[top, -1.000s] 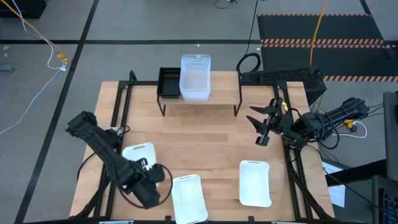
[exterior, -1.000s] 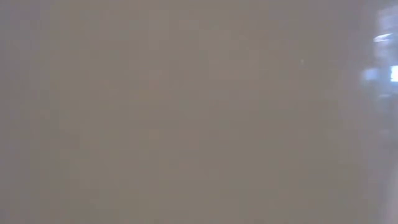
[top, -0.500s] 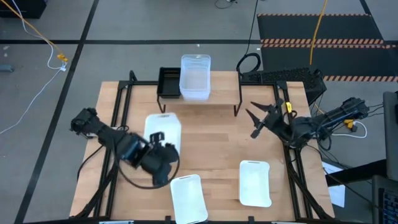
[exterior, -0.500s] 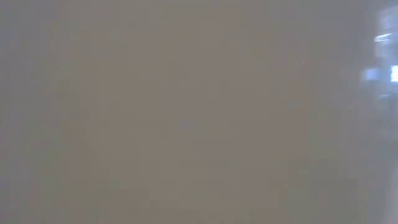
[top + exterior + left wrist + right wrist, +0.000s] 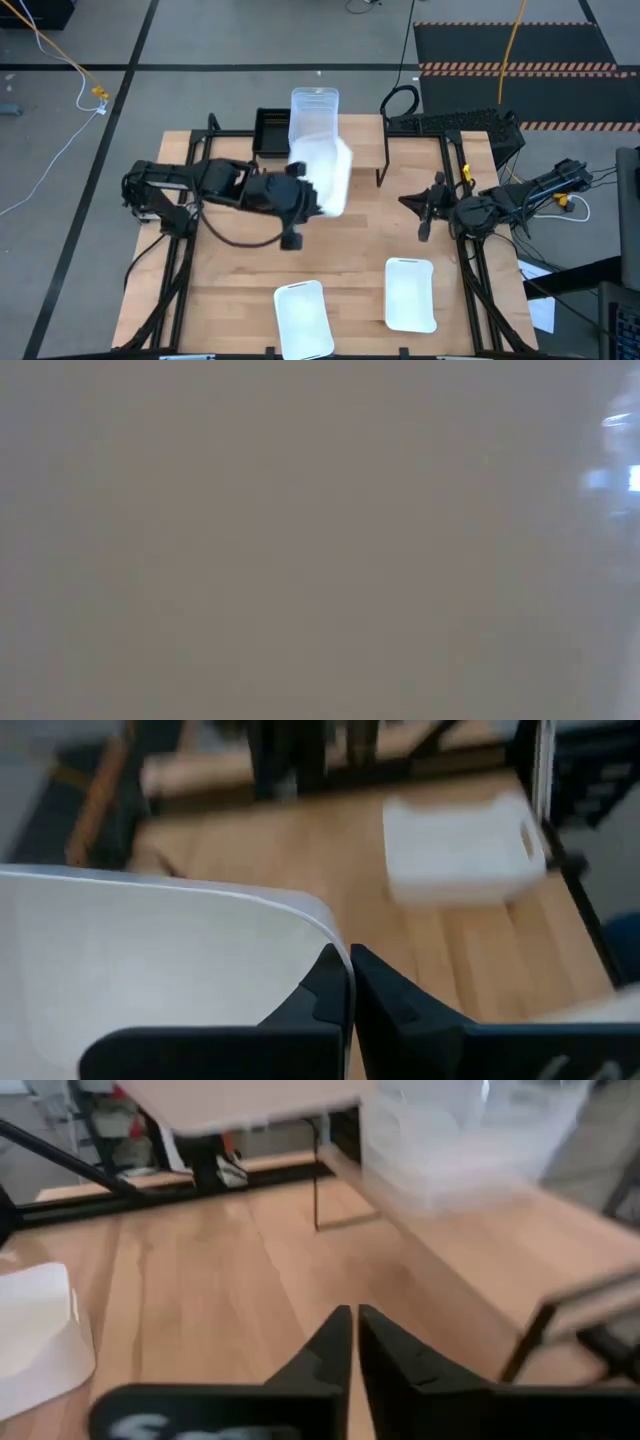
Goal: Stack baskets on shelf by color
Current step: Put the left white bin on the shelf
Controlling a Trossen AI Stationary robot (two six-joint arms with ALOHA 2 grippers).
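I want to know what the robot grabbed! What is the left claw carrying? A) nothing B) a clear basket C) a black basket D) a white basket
D: the left claw is pinched on the rim of a white basket, carried near the shelf.

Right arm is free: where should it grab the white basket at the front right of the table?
Take the white basket by one rim wall, probably a long side, coming straight down from above. It lies flat with its opening up, clear of the other white basket, so one finger can go inside, one outside. The right gripper is shut and needs opening first.
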